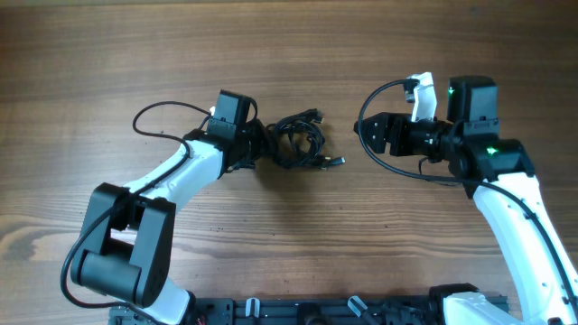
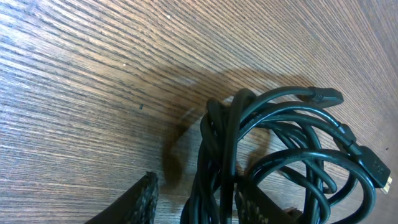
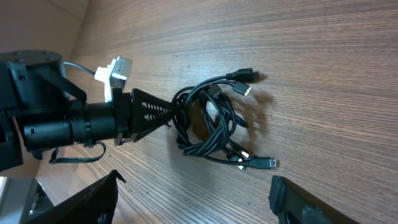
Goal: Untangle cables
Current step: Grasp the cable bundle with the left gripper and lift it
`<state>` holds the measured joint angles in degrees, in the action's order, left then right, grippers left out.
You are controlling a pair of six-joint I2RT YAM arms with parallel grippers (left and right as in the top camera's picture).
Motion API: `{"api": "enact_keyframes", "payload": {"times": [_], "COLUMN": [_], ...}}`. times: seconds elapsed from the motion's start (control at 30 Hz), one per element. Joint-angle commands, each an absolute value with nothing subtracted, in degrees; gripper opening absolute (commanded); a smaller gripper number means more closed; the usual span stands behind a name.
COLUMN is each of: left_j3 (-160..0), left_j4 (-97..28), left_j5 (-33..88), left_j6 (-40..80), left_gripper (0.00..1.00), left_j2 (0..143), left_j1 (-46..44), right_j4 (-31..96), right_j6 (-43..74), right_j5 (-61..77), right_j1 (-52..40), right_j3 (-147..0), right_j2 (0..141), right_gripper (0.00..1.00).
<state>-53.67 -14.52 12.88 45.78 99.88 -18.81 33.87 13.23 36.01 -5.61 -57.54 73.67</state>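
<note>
The tangled thin black cables [image 1: 301, 143] are straddled at 9 o'clock by the part-open left jaws; the right jaws are spread, well apart at 3 o'clock.

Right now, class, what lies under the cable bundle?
Beneath the cables, only the wooden table and their shadow show. Anything directly under the coils is covered.

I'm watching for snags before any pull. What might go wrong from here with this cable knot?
The left hand straddles several strands of the knotted bundle of thin black cords at once, so closing and pulling may drag the whole knot or tighten it. The open right hand hangs apart from it, so nothing anchors the other side.
</note>
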Motion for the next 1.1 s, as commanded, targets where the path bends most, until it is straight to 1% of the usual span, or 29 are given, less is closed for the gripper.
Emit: {"api": "enact_keyframes", "payload": {"times": [0.0, 0.33, 0.43, 0.63, 0.67, 0.7, 0.77, 0.8, 0.9, 0.97, 1.07], "left_j3": [-54.61, -54.59, -54.59, -54.59, -54.59, -54.59, -54.59, -54.59, -54.7, -55.9, -57.23], "left_j4": [-14.61, -14.55, -14.28, -10.96, -10.5, -9.74, -9.21, -9.21, -7.75, -7.46, -6.72], "left_j5": [11.88, 10.57, 10.61, 10.59, 10.55, 10.57, 9.98, 9.13, 8.47, 8.97, 11.27], "left_j6": [45.71, 47.24, 50.28, 52.36, 53.45, 53.65, 53.65, 53.65, 53.6, 52.73, 52.84], "left_gripper": [0.4, 0.4, 0.4, 0.37, 0.35, 0.3, 0.08, 0.04, 0.04, 0.04, 0.04], "left_j2": [100.57, 100.68, 100.88, 103.92, 104.6, 105.45, 106.74, 107.22, 106.65, 102.85, 95.9], "left_j1": [-18.92, -18.92, -19.03, -22.28, -23.0, -23.7, -24.62, -24.93, -24.82, -24.05, -23.51], "right_j4": [34.11, 34.09, 34.09, 33.91, 33.91, 33.91, 33.91, 33.91, 33.85, 33.71, 32.34], "right_j6": [13.65, 13.69, 13.69, 13.69, 13.72, 13.74, 13.72, 13.74, 14.22, 15.22, 15.53], "right_j5": [34.68, 34.48, 34.46, 34.46, 34.44, 34.28, 34.3, 34.3, 34.33, 34.83, 37.74], "right_j1": [-5.93, -5.93, -5.93, -5.93, -5.93, -5.93, -5.93, -5.93, -5.93, -5.93, -5.96], "right_j3": [-58.59, -58.59, -58.59, -58.59, -58.59, -58.59, -58.59, -58.59, -58.59, -58.59, -58.59], "right_j2": [74.46, 76.31, 76.31, 76.31, 76.31, 76.31, 76.31, 76.31, 76.31, 76.31, 76.29], "right_gripper": [0.8, 0.8, 0.8, 0.8, 0.8, 0.8, 0.8, 0.8, 0.8, 0.8, 0.75]}}
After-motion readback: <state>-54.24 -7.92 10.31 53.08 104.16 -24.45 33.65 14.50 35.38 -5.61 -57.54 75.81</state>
